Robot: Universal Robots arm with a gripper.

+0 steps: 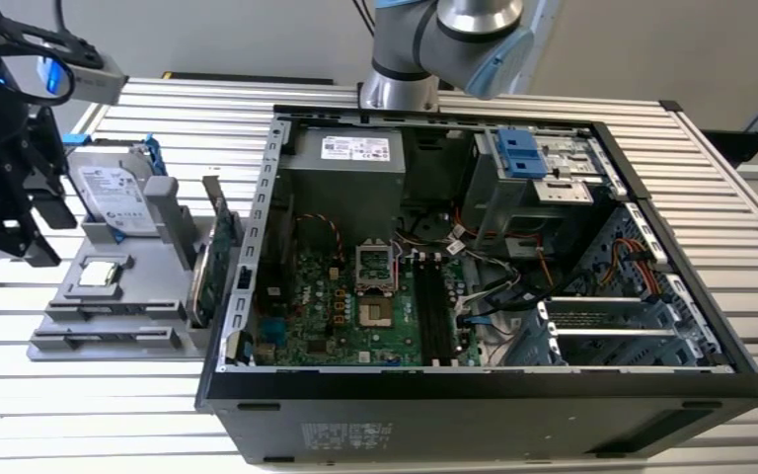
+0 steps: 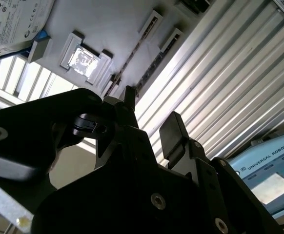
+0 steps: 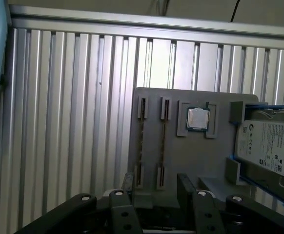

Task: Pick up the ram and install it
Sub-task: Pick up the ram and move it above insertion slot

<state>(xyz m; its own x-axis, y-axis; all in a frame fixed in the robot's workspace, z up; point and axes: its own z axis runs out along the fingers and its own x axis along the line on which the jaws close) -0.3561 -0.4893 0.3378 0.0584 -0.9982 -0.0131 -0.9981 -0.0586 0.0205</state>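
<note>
The computer case lies on the slatted table; my arm's base stands at its far side. Just beside the case, on the exterior view's left, sits the holder tray: hard drive at its far end, processor chip nearer, expansion card upright on the side next the case. My pincer hangs above the tray's left edge.

Hand has free room above the holder, beside the hard drive.
</note>
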